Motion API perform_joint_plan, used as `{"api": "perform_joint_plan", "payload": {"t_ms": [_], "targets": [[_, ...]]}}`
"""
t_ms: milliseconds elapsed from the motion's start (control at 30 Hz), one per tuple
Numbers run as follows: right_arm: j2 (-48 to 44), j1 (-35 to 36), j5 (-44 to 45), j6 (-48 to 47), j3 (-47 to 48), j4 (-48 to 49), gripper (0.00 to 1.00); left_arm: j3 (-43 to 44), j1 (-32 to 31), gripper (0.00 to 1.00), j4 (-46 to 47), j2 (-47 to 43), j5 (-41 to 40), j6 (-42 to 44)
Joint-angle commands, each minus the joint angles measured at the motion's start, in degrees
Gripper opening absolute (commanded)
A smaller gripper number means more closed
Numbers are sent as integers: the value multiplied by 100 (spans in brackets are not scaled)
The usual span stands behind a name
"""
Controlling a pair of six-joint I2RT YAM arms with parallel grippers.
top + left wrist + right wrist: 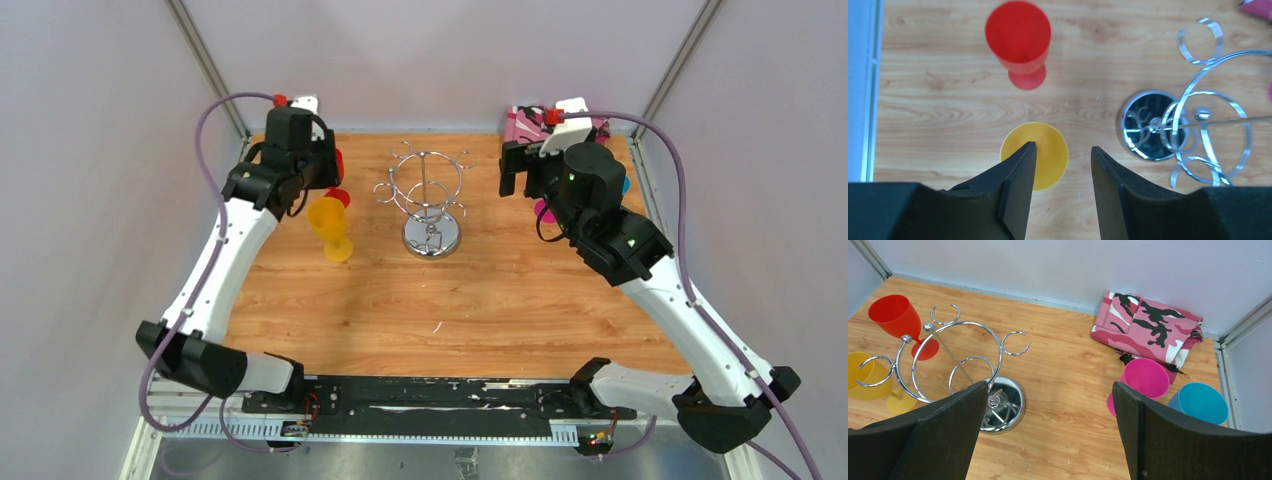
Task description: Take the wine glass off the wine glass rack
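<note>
The chrome wine glass rack [428, 195] stands at the back middle of the table on its round mirrored base [432, 238]. No glass hangs on its hooks. A yellow wine glass [330, 225] stands upright left of it, a red one [337, 195] just behind. My left gripper [322, 165] hovers above these two, open and empty. In the left wrist view it [1063, 147] is over the yellow glass [1050, 152], with the rack [1193, 125] to the right. My right gripper [515, 170] is open wide and empty, right of the rack [955, 360].
A pink glass [1145, 377] and a blue glass [1200, 402] stand at the back right under my right arm. A pink camouflage cloth [1148, 327] lies in the back right corner. Grey walls close in the table on three sides.
</note>
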Motion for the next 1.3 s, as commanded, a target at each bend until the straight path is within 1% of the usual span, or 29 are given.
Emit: {"api": "perform_joint_plan", "payload": {"t_ms": [0,100,200,267,367,467,600,667,767,1267], "targets": [[68,40,86,-74,-90,120,99,368,-88,50,126,-612,206,216],[118,42,218,-125,-157,161,99,360,-187,52,417,-1037,397,386],[155,41,365,-133,-231,237,99,101,-233,54,933,-1421,770,486],[203,43,463,-102,-253,246,100,-213,-247,56,1521,-1672,1094,496],[296,42,584,-79,-304,246,100,-810,-263,59,2549,-1923,2007,406],[334,43,766,-79,-407,249,100,-1228,-318,60,3368,-2033,2780,304],[257,41,1072,-167,-682,541,100,-1769,-416,61,3979,-2140,3077,329],[235,43,1187,-220,-802,779,99,-1913,-446,61,4074,-2147,3110,425],[259,39,1314,-278,-869,955,100,-1929,-456,62,3974,-2134,3024,643],[230,39,1227,-294,-993,1085,100,-2015,-458,65,3892,-2169,2788,707]]}}
